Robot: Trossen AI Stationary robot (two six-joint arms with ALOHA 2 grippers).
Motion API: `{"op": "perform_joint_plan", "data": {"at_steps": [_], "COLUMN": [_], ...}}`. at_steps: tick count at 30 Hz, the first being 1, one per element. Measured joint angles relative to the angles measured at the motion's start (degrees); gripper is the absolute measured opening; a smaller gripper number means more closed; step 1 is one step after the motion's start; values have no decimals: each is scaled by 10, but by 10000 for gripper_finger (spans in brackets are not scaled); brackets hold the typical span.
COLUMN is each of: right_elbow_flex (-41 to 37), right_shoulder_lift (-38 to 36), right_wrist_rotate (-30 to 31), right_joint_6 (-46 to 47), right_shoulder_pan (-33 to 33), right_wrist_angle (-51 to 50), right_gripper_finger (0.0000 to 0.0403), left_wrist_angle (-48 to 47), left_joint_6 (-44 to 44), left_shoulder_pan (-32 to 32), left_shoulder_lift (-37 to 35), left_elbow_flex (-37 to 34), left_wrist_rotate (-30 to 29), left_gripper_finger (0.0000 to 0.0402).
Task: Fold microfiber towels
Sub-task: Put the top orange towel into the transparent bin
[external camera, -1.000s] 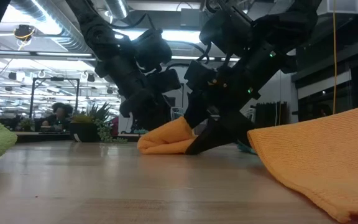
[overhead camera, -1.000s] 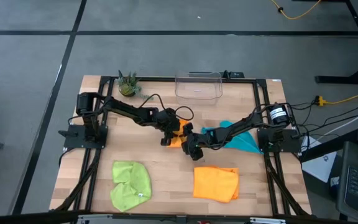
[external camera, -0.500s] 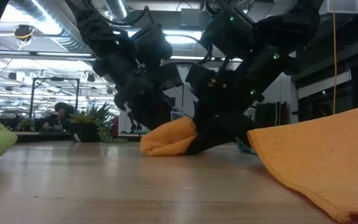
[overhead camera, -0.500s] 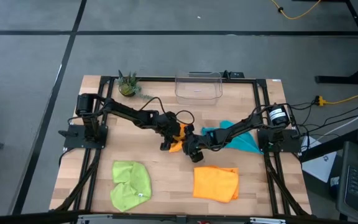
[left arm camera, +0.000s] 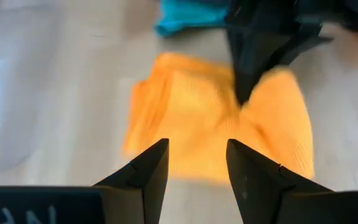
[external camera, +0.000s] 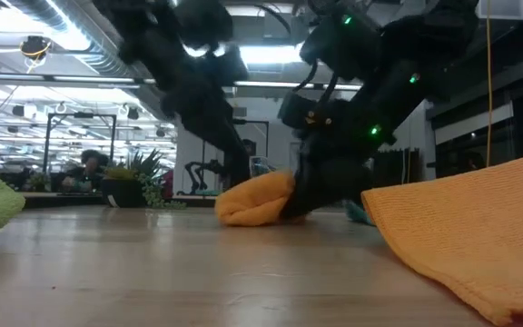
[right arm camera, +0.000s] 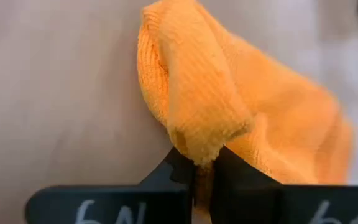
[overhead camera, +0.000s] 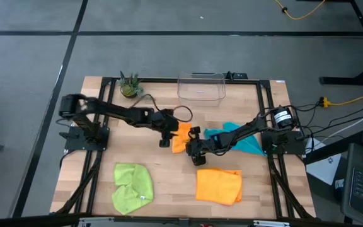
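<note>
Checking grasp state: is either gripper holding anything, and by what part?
The right gripper is pinching the middle orange towel by a bunched fold at its edge. The left gripper is open above that towel, holding nothing.

Of the four soft cloths, one orange towel [overhead camera: 180,138] lies bunched mid-bench with an edge pinched up, the teal towel [overhead camera: 235,139] rumpled beside it, the second orange towel [overhead camera: 218,185] folded flat and the lime green towel [overhead camera: 133,186] crumpled near the front edge.

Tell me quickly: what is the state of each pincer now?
Left pincer: open, holding nothing, above the small orange towel.
Right pincer: closed on that towel's edge.
</note>
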Motion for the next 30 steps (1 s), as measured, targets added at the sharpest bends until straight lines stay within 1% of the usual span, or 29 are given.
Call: {"op": "perform_joint_plan", "data": {"at_steps": [3,7,10,13,16,20,22,24,26,28,30], "right_elbow_flex": [-1,1,2,2,2,2,2,2,2,2,2], "right_shoulder_lift": [-43,-103,-157,-212,-265,-300,-302,-294,-279,-264,-252], "right_wrist_rotate": [41,97,157,204,211,211,206,186,190,207,200], "right_joint_6": [-4,-35,-77,-101,-103,-130,-131,-123,-96,-72,-50], "right_shoulder_pan": [3,0,-11,-35,-71,-134,-170,-209,-243,-274,-300], "right_wrist_angle": [-24,-49,-59,-72,-86,-88,-86,-88,-89,-88,-87], "right_gripper_finger": [19,18,18,18,18,18,18,18,18,18,18], "left_wrist_angle": [-60,-94,-104,-101,-103,-108,-111,-110,-110,-108,-109], "left_joint_6": [-15,-43,-55,-67,-69,-69,-69,-69,-69,-69,-69], "left_shoulder_pan": [-2,-6,-12,-20,-29,-41,-47,-51,-56,-59,-62], "left_shoulder_lift": [-55,-113,-136,-144,-142,-136,-136,-136,-136,-136,-136], "left_elbow_flex": [0,0,0,0,0,0,0,0,0,0,0], "left_wrist_rotate": [-39,-49,-49,-49,-49,-49,-50,-51,-51,-51,-51], "left_gripper_finger": [155,155,155,155,155,155,155,155,155,155,155]}}
